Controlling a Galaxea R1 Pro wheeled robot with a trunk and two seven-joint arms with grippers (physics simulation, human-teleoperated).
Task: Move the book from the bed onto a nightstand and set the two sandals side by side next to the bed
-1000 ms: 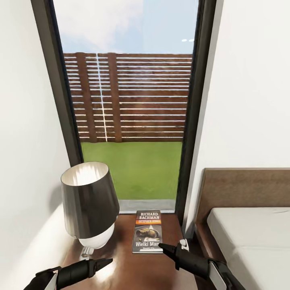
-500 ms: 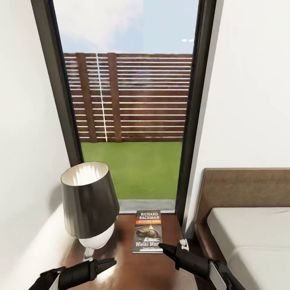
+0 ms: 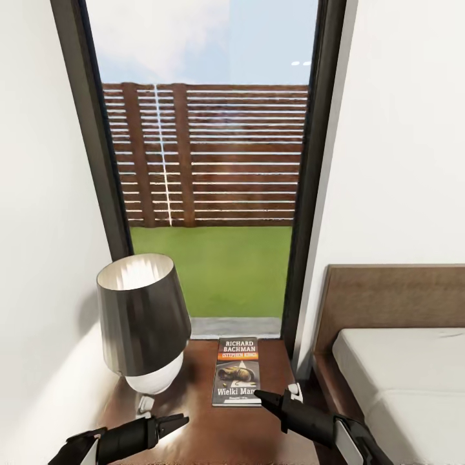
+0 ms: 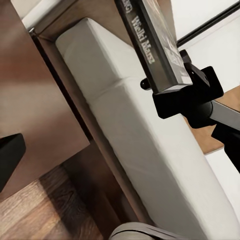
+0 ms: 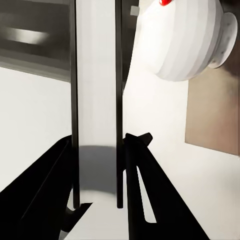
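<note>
1. The book (image 3: 236, 371) is held above the nightstand (image 3: 213, 433), cover up, toward the top's far edge and close to its right edge. The white "RICHARD BACHMAN" lettering sits at the end nearer the window (image 3: 206, 161).
2. The right gripper (image 3: 268, 398) reaches in from the right, its dark tips at the book's near right corner. In the right wrist view the two fingers (image 5: 140, 175) stand on either side of the book's thin edge (image 5: 96, 100), each close against a cover face — clamped on the book.
3. The left wrist view shows the same hold from the side: the black jaws pinch the end of the book (image 4: 150, 45), with "Wielki Mars" readable on its spine.
4. The left gripper (image 3: 169, 424) hovers low over the nightstand's near left part, holding nothing. Its fingers (image 3: 174, 420) come to a narrow point in the head view; whether a gap lies between them I cannot tell.
5. A lamp (image 3: 143, 323) with a dark shade and a white ribbed base stands at the nightstand's left side, just beside the book but apart from it.
6. The bed (image 3: 400, 381) lies right of the nightstand — brown headboard against the white wall, light grey mattress bare.
7. Through the window: a slatted fence and grass.
</note>
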